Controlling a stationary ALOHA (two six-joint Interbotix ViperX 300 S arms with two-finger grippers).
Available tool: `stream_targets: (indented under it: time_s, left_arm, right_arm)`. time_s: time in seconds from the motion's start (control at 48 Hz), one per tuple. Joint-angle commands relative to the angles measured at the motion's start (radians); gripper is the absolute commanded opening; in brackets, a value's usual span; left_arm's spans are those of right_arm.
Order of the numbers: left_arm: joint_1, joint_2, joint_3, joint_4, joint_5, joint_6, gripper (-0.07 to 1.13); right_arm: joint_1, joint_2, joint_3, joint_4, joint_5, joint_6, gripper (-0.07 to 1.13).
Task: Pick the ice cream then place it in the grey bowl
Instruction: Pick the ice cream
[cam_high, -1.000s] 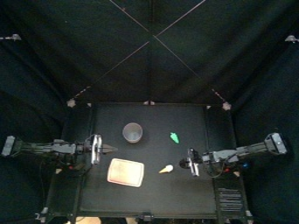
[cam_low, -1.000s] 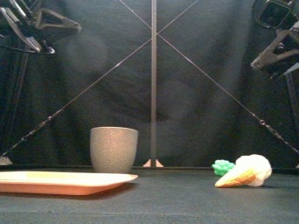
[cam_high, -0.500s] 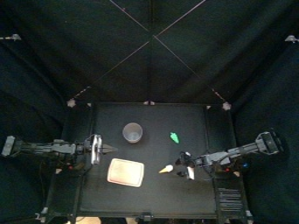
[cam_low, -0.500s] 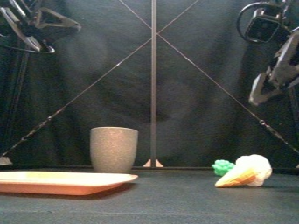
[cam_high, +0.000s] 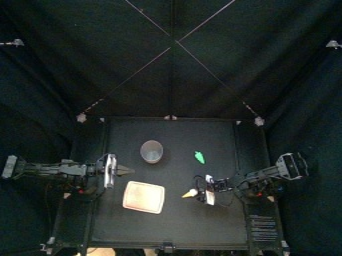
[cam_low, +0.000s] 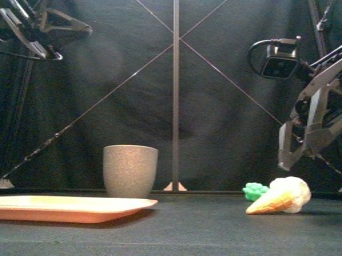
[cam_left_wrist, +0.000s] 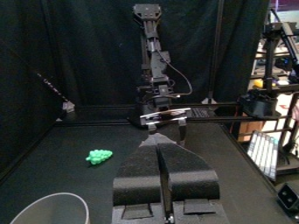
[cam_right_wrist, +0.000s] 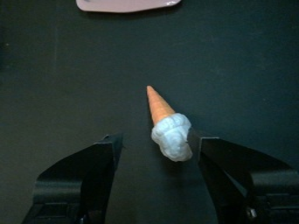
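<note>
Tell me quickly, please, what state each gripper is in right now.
Left gripper: closed, holding nothing.
Right gripper: open, jaws on either side of the ice cream, not holding it.

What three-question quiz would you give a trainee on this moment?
1. True or false: the ice cream already sits in the grey bowl.
2. Pick one. The right gripper has its jaws: A) shut on the ice cream; B) open, above the ice cream; C) open, above the grey bowl.
3. Fill in: the left gripper, resting at the table's left side, has its jaws ____.
Key: 1 false, it lies on the table; 2 B; 3 shut.
</note>
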Motion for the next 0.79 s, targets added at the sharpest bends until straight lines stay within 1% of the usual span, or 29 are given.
stream_targets:
  time_s: [0.021,0.188,0.562,0.688,0.771,0.792]
  left_arm:
    - [-0.003,0.003,-0.017,0.003,-0.009,0.0,-0.03]
    - [-0.003,0.003,-0.017,0.005,-0.009,0.0,-0.03]
    - [-0.003,0.003,-0.015,0.003,-0.009,0.0,-0.03]
    - [-0.003,0.003,-0.015,0.003,-0.009,0.0,-0.03]
    - [-0.003,0.003,-0.015,0.003,-0.009,0.0,-0.03]
    - [-0.003,0.002,-0.015,0.005,-0.009,0.0,-0.03]
  right_arm:
    - [-0.017,0.032,-0.032,-0.005,-0.005,0.0,0.94]
    - [-0.035,0.091,-0.048,-0.006,-0.003,0.0,0.94]
    - [-0.035,0.169,-0.089,-0.006,0.026,0.0,0.93]
    - [-0.034,0.172,-0.094,-0.006,0.04,0.0,0.88]
    - [-0.032,0.172,-0.1,-0.006,0.041,0.002,0.8]
    - [-0.032,0.172,-0.103,-0.005,0.04,0.002,0.76]
